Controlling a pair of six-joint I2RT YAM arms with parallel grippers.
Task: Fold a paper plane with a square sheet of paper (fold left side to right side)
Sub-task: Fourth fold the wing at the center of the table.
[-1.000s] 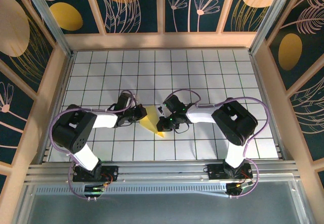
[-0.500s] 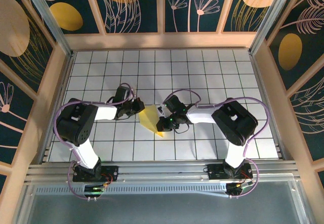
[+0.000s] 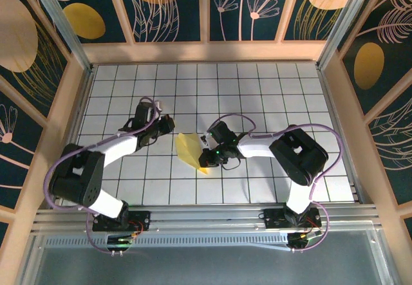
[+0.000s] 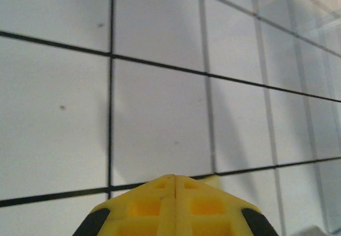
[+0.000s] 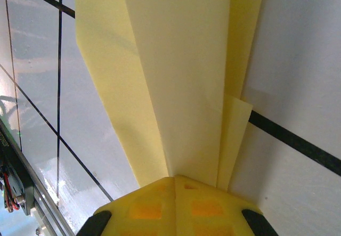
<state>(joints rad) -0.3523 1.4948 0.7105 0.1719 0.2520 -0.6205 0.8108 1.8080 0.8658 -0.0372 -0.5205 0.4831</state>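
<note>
The left gripper [image 3: 166, 125] has drawn back up and leftward, off the folded yellow paper [image 3: 188, 148], which has stayed near the middle of the white tiled desk [image 3: 257, 92]. The paper's layers [image 5: 181, 76] run into the right gripper [image 3: 205, 154], whose jaws are clenched on its edge. The left gripper's [image 4: 175, 178] jaws are clenched on nothing, above bare tiles just left of the paper.

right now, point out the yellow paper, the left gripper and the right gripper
yellow paper [image 3: 188, 148], top view, its middle
left gripper [image 4: 175, 185], left wrist view, shut fingertip seam
right gripper [image 5: 175, 187], right wrist view, shut fingertip seam at the paper
</note>
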